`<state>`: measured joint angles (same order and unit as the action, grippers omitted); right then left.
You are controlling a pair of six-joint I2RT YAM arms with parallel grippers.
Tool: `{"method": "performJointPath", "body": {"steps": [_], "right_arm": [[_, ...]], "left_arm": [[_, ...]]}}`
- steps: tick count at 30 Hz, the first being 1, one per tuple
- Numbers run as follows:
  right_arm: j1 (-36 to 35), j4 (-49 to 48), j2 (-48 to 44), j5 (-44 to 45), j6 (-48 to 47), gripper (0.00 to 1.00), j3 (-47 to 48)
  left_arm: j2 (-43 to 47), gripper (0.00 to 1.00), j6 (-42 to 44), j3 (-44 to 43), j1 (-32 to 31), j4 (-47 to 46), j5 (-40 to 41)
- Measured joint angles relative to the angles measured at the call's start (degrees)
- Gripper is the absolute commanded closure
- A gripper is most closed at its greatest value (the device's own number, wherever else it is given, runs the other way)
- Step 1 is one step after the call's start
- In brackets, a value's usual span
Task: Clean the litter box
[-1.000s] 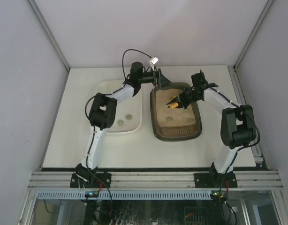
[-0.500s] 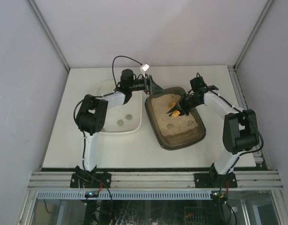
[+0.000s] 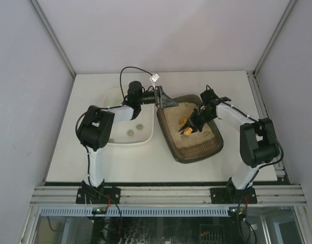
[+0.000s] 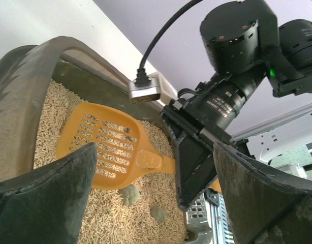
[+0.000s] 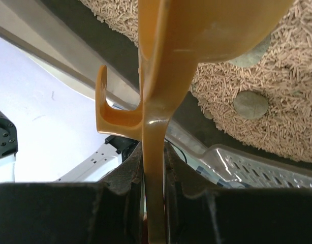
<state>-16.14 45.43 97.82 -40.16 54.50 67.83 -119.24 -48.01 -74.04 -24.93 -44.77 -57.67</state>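
1. Since a second ago, the litter box [image 3: 199, 155] has swung askew on the surface [image 3: 95, 162]. Its far end is now drawn left toward the tub [image 3: 146, 137], and the scoop [image 3: 185, 124] has shifted nearer the box's middle.
2. It is a dark brown-grey plastic tray with rounded corners, holding beige pellet litter and a few round grey-green clumps [image 4: 129, 194].
3. The box lies just right of the white tub, its far-left corner closest to it.
4. The right end effector [image 3: 196, 119] pinches the orange scoop's handle, and the slotted blade is over the litter.
5. The left end effector [image 3: 163, 100] is at the box's far-left corner, fingers spread wide, one finger by the rim.
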Motion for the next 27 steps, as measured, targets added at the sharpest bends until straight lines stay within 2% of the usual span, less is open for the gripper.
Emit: {"method": "performJointPath", "body": {"steps": [8, 13, 17, 23, 25, 27], "right_arm": [[0.44, -5.49, 3.54, -2.03, 0.85, 1.0, 0.0], [1.03, -8.0, 5.44, -4.83, 2.43, 1.0, 0.0], [1.44, -8.68, 5.46, -5.51, 3.17, 1.0, 0.0], [1.73, -8.35, 5.35, -5.11, 3.08, 1.0, 0.0], [1.75, -8.33, 5.27, -4.81, 2.97, 1.0, 0.0], [1.79, -8.35, 5.27, -4.63, 2.86, 1.0, 0.0]], "left_arm": [[-1.53, 0.0, -3.45, -2.01, -0.46, -1.46, -0.02], [-2.45, 0.0, -0.79, -6.86, -0.11, 2.56, 1.84], [-3.39, 0.0, 10.08, -18.38, 0.55, 18.21, 11.3], [-12.96, 0.0, 22.93, -45.86, 0.11, 43.98, 28.09], [-15.91, 0.0, 25.7, -50.97, -0.9, 50.07, 32.72], [-17.64, 0.0, 27.82, -52.04, -2.51, 54.73, 35.58]]}}
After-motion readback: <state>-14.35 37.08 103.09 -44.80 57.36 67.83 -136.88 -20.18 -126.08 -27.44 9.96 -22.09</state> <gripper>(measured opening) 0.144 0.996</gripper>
